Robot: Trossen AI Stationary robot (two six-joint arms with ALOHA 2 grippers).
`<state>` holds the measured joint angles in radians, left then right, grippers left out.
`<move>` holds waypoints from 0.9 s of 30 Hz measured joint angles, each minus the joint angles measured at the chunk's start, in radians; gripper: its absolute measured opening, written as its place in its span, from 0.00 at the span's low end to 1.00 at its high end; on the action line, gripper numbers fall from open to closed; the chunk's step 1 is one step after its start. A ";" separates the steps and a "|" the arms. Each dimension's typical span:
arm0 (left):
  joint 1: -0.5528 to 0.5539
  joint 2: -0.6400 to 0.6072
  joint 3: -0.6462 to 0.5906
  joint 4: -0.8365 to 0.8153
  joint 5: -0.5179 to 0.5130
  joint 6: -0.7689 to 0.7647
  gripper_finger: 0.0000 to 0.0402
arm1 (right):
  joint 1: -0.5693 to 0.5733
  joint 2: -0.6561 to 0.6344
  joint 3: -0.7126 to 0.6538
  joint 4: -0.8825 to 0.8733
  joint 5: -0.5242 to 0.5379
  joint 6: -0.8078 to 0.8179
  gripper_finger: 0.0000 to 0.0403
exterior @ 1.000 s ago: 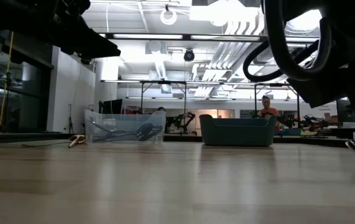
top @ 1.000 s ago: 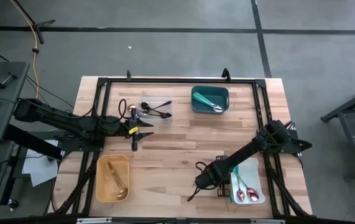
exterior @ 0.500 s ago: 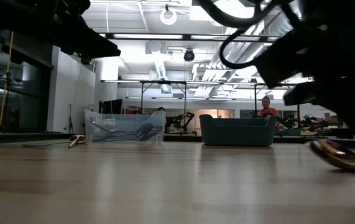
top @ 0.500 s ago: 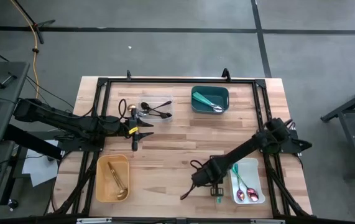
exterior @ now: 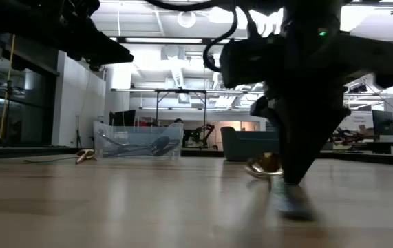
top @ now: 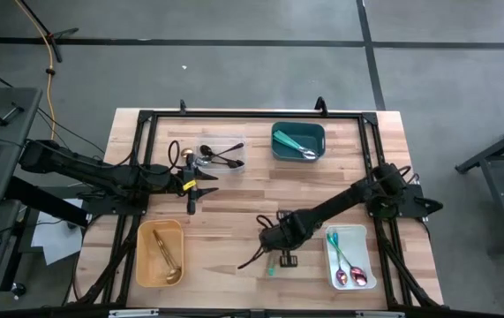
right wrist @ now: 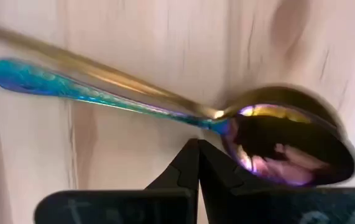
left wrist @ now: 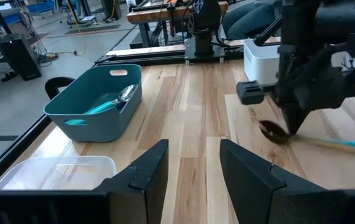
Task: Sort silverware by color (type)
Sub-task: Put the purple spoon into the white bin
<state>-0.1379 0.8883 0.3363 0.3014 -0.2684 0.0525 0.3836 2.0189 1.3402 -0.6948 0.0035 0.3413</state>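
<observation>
My right gripper is fully closed on an iridescent pink-purple metal spoon, gripping it; my left gripper hangs part-open, empty. No legible writing.

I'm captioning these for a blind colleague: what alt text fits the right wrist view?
The right gripper, fingers shut, holds a shiny iridescent spoon with a blue-purple handle and gold-pink bowl. The spoon shows against the pale wooden table, its bowl just beyond the fingertips.

spoon at table | right hand holding it
</observation>
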 joint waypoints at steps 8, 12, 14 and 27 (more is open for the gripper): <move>0.000 0.000 0.000 -0.020 0.000 0.000 0.34 | -0.010 0.005 0.043 -0.165 0.015 -0.010 0.00; 0.000 0.000 0.000 -0.020 0.000 0.001 0.34 | 0.006 0.003 0.094 -0.205 0.014 -0.031 0.00; 0.000 0.000 0.000 -0.019 0.000 0.000 0.34 | 0.016 0.003 0.115 -0.198 0.012 -0.065 0.00; 0.000 0.000 0.000 -0.019 0.000 0.003 0.34 | 0.022 0.003 0.169 -0.041 -0.023 -0.190 0.09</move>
<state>-0.1383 0.8883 0.3363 0.2821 -0.2684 0.0555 0.4057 2.0221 1.5093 -0.7358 -0.0194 0.1511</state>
